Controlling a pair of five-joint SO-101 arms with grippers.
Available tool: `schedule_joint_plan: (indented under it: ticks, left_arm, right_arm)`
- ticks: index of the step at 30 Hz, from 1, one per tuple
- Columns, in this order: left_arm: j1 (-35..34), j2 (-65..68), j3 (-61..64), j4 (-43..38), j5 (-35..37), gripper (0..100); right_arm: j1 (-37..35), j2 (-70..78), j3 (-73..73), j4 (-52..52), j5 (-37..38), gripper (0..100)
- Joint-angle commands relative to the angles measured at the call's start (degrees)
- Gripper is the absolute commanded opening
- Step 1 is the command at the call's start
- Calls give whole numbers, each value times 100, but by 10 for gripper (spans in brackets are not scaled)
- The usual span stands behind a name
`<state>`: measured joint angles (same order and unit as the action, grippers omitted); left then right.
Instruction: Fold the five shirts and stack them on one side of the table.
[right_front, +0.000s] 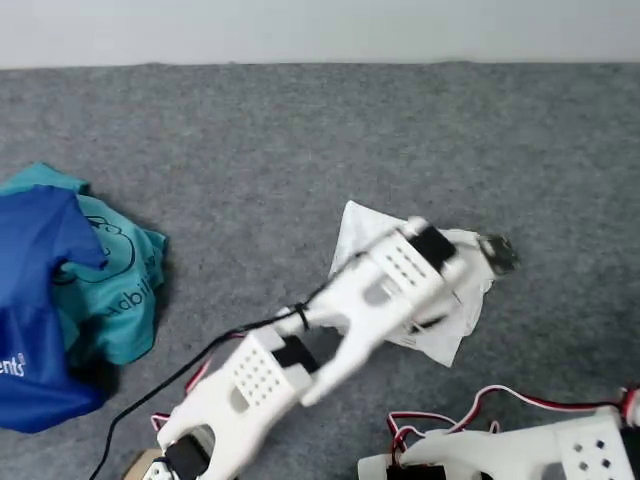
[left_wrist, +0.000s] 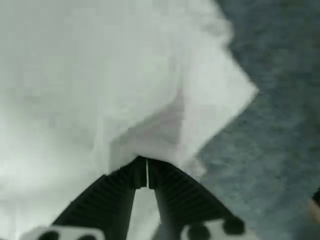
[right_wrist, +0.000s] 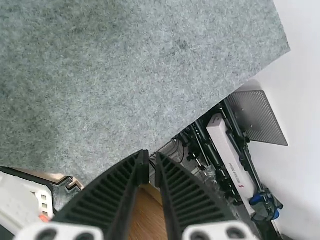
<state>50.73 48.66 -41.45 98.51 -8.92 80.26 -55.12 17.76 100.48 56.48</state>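
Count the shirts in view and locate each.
3. A crumpled white fabric shirt lies right of the high view's centre; a royal-blue fabric shirt sits at its left edge, overlapping a teal printed shirt. Others may hide beneath that pile.

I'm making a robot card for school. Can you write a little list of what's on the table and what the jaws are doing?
white shirt: bunched on the mat, under the left arm
blue shirt: heaped on the teal shirt, at the high view's left edge
teal shirt: crumpled under the blue one
left jaws: shut on the white shirt's edge
right jaws: shut, holding nothing
grey mat: covers the table
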Motion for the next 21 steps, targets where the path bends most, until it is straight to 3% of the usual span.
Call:
schedule_joint_plan:
  ticks: [1, 11, 17, 21]
  left_arm:
    - [422, -431, -470, 202, 281, 14]
    - [554, -466, -945, 211, 369, 14]
    - [580, -1512, -690, 211, 360, 14]
    - [220, -2119, -338, 202, 325, 14]
  right_arm:
    - [57, -4, -18, 127, 44, 36]
    - [57, -4, -44, 127, 44, 36]
    - [48, -4, -26, 92, 44, 37]
    - [40, -4, -26, 75, 44, 37]
